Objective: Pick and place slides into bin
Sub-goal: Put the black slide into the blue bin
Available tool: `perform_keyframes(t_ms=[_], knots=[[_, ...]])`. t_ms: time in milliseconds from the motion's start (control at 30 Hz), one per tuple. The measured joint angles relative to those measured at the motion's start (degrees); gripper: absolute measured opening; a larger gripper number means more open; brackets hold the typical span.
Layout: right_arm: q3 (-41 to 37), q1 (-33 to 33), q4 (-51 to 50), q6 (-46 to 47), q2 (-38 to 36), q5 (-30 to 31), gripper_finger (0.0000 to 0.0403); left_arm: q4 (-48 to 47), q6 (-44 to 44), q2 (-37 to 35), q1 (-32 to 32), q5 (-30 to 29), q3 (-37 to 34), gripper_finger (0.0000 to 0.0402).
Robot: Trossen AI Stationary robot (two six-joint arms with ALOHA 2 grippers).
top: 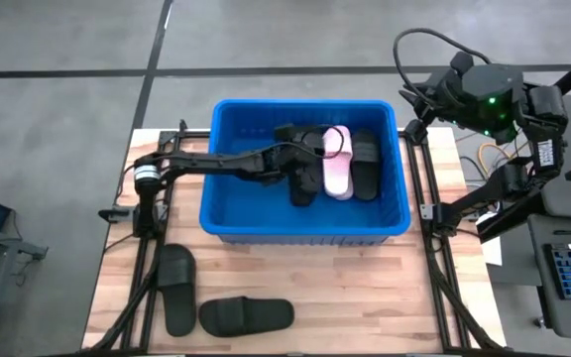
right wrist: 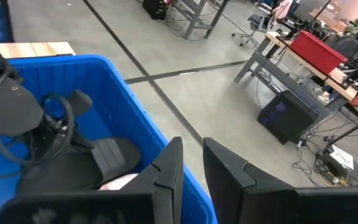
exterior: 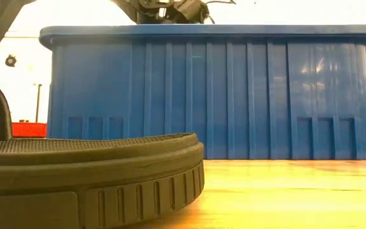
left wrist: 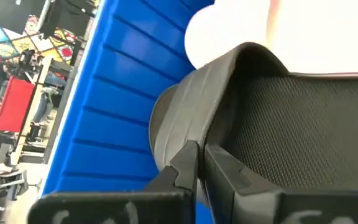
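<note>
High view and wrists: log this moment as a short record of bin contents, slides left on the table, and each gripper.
bin: blue, holds black slides and one pink slide
held slide: black, inside the bin
left gripper: inside the bin, shut on the held slide
right gripper: idle beyond the bin's far right corner, jaws slightly apart, empty
table: two black slides remain, one beside the other, near the front left

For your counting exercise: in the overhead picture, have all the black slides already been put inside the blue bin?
No: two black slides lie on the wooden table in front of the blue bin, outside its walls.
</note>
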Motion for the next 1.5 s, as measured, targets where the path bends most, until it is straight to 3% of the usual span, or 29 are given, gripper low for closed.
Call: perform_keyframes(t_ms=[267, 467, 567, 700, 1000, 1133, 1333, 1500], knots=[[0.01, 0.0, 0.0, -0.02, 0.0, 0.0, 0.0054, 0.39, 0.34, 0.06, 3.16, 4.62, -2.2, 0.0], [0.0, 0.01, 0.0, -0.04, 0.0, 0.02, 0.0054, 0.77, 0.03, 0.02, 4.64, 13.87, -5.13, 0.0001], [0.0, 0.01, 0.01, -0.05, 0.0, 0.02, 0.0054, 1.04, -0.13, -0.01, 5.05, 17.25, -5.96, 0.002], [0.0, 0.0, 0.0, -0.04, 0.0, 0.02, 0.0054, 0.52, -0.19, -0.34, 5.48, 20.4, -6.38, 0.0085], [0.0, 0.0, 0.0, -0.04, 0.0, 0.01, 0.0054, -0.93, -3.16, -4.86, 5.54, 20.77, -6.08, 0.0281], [0.0, 0.0, -0.02, -0.08, 0.0, 0.01, 0.0054, -2.66, -3.88, -9.34, 4.66, 20.71, -5.99, 0.0333], [0.0, 0.0, -0.07, -0.22, 0.0, 0.01, 0.0054, -12.87, -19.65, -18.49, 2.13, 21.15, -5.99, 0.0346], [0.01, 0.01, -0.13, -0.16, 0.04, -0.02, 0.0054, -25.77, -36.78, -27.32, -1.4, 33.95, -6.01, 0.0334]])
